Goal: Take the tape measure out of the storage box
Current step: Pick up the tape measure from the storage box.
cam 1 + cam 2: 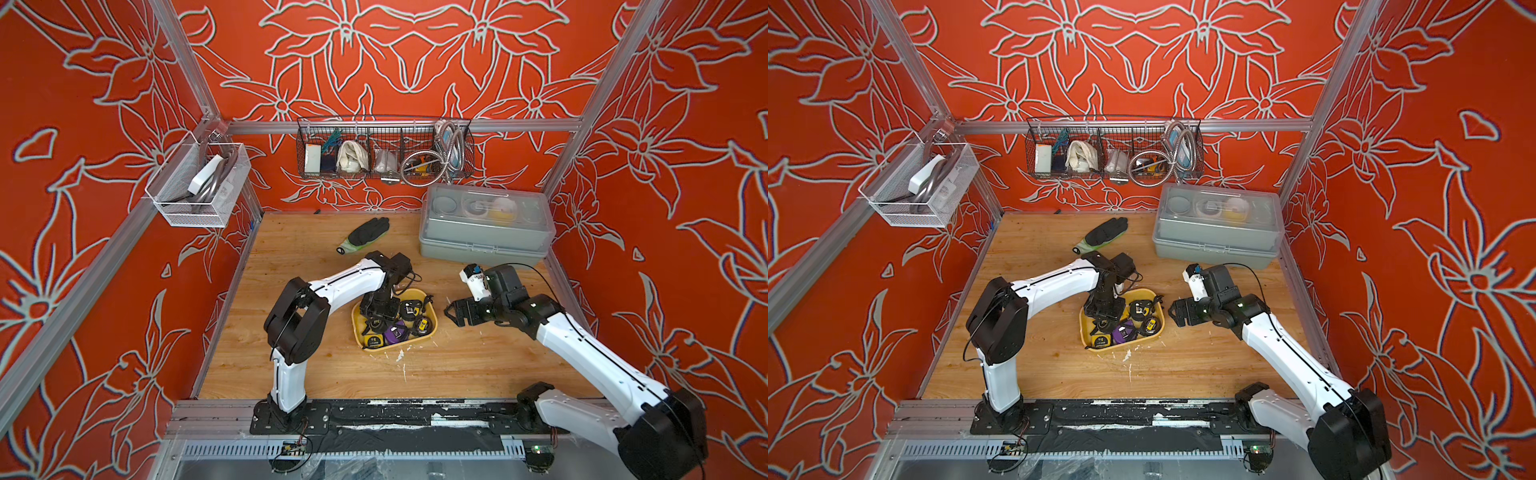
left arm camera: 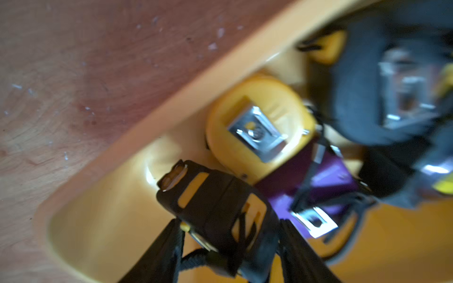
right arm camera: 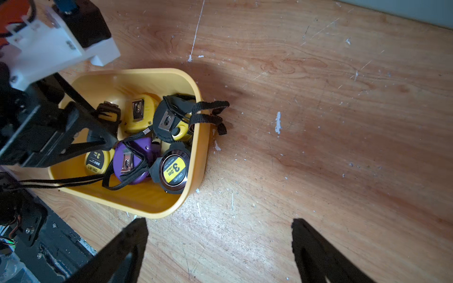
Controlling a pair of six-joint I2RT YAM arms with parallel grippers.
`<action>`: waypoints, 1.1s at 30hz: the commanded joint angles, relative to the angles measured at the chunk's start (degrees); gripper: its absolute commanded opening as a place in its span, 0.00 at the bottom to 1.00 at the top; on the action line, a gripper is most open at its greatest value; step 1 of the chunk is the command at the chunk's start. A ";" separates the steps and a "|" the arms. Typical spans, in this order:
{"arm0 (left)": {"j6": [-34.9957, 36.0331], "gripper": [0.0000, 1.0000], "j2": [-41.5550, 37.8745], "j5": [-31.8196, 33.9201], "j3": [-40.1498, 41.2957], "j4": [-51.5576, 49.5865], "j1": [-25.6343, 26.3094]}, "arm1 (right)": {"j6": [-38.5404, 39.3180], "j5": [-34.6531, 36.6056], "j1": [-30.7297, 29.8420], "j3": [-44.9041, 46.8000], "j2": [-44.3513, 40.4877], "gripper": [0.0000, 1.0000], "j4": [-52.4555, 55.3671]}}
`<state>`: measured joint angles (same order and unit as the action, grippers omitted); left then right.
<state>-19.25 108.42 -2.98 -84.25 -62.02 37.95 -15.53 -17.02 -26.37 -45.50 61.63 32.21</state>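
The left pincer (image 2: 228, 227) is closed around a black-and-yellow tape measure (image 2: 215, 208). Its own wrist view is blurred, but it shows one dark finger (image 2: 166, 252) against each flank of the casing. The casing stands on edge at one end of the storage box (image 2: 171, 107). In both top views the arm's wrist points straight down into the yellow tub and hides that contact. No view tells whether the casing is off the tub's floor.

The right wrist view looks into the box from the side and shows the load in detail. A yellow tape measure (image 3: 139, 110) lies with its steel belt clip up. Beside it is a black rubber-cased tape measure (image 3: 171, 120), whose strap (image 3: 210, 110) drapes over the rim onto the wood. A purple tape measure (image 3: 133, 159) lies clip up in the middle. Next to it is a round black-rimmed tape measure (image 3: 174, 169) with a yellow "3.0m" label. A yellow one labelled "3m" (image 3: 95, 161) lies partly under the left arm.

The right pincer (image 3: 219, 224) is spread wide and holds nothing. It hangs over bare wooden tabletop (image 3: 318, 122), just beside the box.

Only the top views take in the surroundings. A grey case with a clear lid (image 1: 486, 232) stands at the back right, and a black work glove (image 1: 368, 232) lies behind the left arm. A dark wire basket (image 1: 382, 151) hangs on the back wall and a white mesh basket (image 1: 195, 187) on the left wall.
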 commanded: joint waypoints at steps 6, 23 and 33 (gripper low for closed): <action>2.38 0.31 -3.59 -1.93 -0.86 2.45 0.81 | 0.68 -0.89 -0.43 -2.32 0.55 0.93 -0.21; -5.51 0.32 0.34 -17.81 -6.93 0.58 -0.25 | -3.03 -18.64 -3.77 20.90 -15.19 0.89 -33.63; -9.38 0.31 1.17 -24.07 -9.18 -0.85 -1.89 | -3.66 -9.30 -13.95 18.53 0.00 0.83 -43.90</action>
<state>-26.76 108.81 -23.59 -92.16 -61.23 36.95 -18.63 -30.65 -38.68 -24.69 60.58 -6.50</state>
